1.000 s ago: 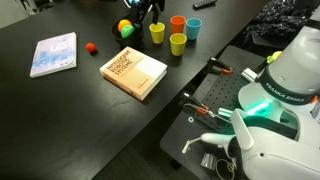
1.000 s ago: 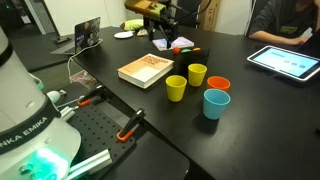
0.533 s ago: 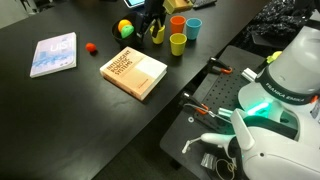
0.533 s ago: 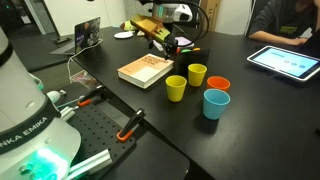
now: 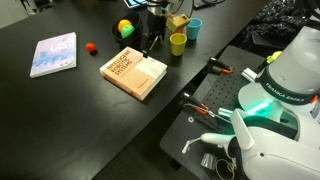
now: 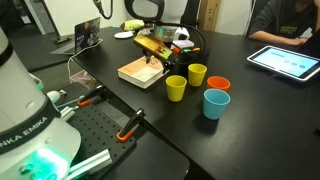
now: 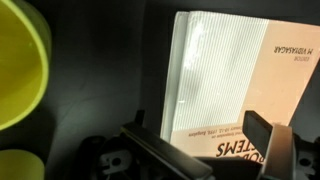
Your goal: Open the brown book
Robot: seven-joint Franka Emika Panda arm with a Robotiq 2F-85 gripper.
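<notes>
Looks like a robotics lab set up in an office-like room. In both exterior views, a white robot base (image 5: 285, 70) lettered Franka Emika and glowing green low down, standing on a dark perforated plate (image 6: 105, 140) with orange-handled clamps (image 6: 130, 125) at its edge, beside a long black counter (image 6: 260, 125). In an exterior view, a lit tablet (image 6: 284, 62) lying before a seated person (image 6: 285, 18), and a small screen (image 6: 87, 33) propped farther back.

**Hovering over brown book**

Hand (image 6: 153, 60) low above cup-side end of brown book (image 6: 136, 72), flat on black table (image 6: 250, 120). Just beside book: lime cup (image 6: 176, 88), yellow cup (image 6: 197, 74), orange cup (image 6: 218, 85), blue cup (image 6: 216, 103). Tablet (image 6: 285, 62) well apart.
</notes>
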